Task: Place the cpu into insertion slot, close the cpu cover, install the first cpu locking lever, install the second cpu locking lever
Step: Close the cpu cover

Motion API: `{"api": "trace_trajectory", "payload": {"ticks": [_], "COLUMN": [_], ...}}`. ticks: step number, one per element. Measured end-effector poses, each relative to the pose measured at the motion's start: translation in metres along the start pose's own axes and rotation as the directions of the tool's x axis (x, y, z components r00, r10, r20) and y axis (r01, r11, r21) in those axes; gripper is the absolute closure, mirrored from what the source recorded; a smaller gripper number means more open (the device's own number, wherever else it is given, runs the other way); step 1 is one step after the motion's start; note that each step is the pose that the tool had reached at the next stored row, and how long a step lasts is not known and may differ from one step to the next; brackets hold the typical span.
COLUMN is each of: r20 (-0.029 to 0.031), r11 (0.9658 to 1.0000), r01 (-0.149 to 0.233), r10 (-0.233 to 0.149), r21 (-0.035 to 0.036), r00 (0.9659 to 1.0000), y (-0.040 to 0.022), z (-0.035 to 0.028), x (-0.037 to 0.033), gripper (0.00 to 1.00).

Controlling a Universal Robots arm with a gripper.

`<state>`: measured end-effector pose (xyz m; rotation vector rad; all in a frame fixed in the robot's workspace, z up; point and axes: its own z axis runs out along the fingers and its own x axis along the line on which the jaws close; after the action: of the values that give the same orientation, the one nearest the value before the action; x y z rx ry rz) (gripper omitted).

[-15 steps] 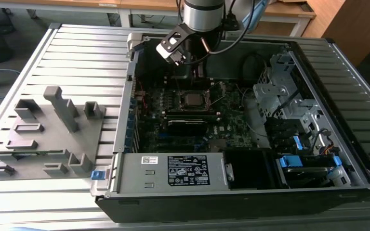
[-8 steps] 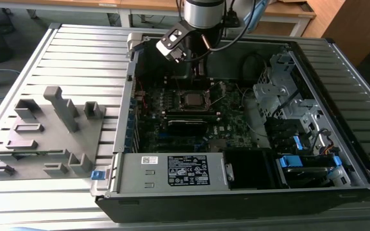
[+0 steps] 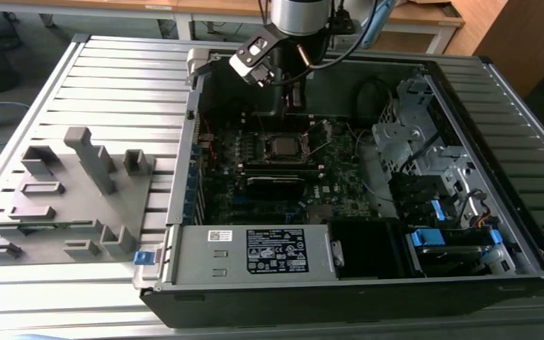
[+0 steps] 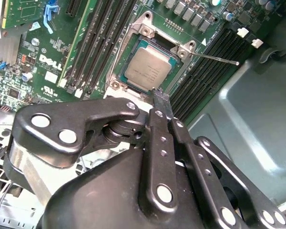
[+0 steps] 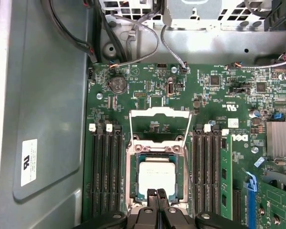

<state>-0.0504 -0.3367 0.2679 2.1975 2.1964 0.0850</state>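
The cpu [image 5: 155,174] lies flat in the insertion slot [image 5: 131,176], grey-brown top up; it also shows in the second wrist view [image 4: 145,69] and the exterior view [image 3: 282,145]. The cpu cover [image 5: 159,111] is swung open on the far side of the slot, with green board showing through its window. A thin wire locking lever [image 4: 214,57] sticks out sideways from the slot's corner. My gripper [image 5: 158,194] is shut, its thin fingertips [image 4: 160,97] pressed together with nothing visible between them, hovering at the cpu's near edge. In the exterior view the gripper [image 3: 289,106] hangs just behind the socket.
The motherboard [image 3: 253,191] lies in an open computer case [image 3: 499,212]. Black memory slots [image 5: 105,176] flank the socket on both sides. Cables [image 5: 133,52] run past the board's far edge. A grey fixture block [image 3: 74,198] stands on the slatted table at the exterior view's left.
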Motion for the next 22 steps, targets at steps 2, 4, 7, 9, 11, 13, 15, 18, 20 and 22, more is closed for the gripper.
{"api": "trace_trajectory", "payload": {"ticks": [2, 4, 7, 9, 11, 13, 15, 18, 20, 22], "r20": [-0.0001, 0.0001, 0.0001, 0.0003, 0.0003, 0.0002, 0.0002, 0.0000, -0.0001, -0.0001], "r11": [1.0000, 1.0000, 1.0000, 1.0000, 1.0000, 1.0000, 1.0000, 1.0000, 1.0000, 1.0000], "r01": [0.000, 0.000, 0.000, 0.000, 0.000, 0.000, 0.000, 0.000, 0.000, 0.000], "r10": [0.000, 0.000, 0.000, 0.000, 0.000, 0.000, 0.000, 0.000, 0.000, 0.000], "r21": [-0.0001, 0.0001, 0.0001, 0.0002, 0.0002, 0.0002, 0.0002, 0.0001, 0.0001, 0.0001], "r00": [1.0000, 1.0000, 1.0000, 1.0000, 1.0000, 1.0000, 1.0000, 1.0000, 1.0000, 1.0000], "y": [0.0000, 0.0000, 0.0000, 0.0004, 0.0018, 0.0037, 0.0055, 0.0082, 0.0093, 0.0093], "z": [0.0000, -0.0002, -0.0003, -0.0003, -0.0003, -0.0001, 0.0000, 0.0002, 0.0002, 0.0003], "x": [0.0000, 0.0000, 0.0000, 0.0000, 0.0000, 0.0000, 0.0000, 0.0000, -0.0001, 0.0000], "gripper": [0.90, 0.90, 0.90, 0.90, 0.90, 0.90, 0.90, 0.90, 0.90, 0.90]}}
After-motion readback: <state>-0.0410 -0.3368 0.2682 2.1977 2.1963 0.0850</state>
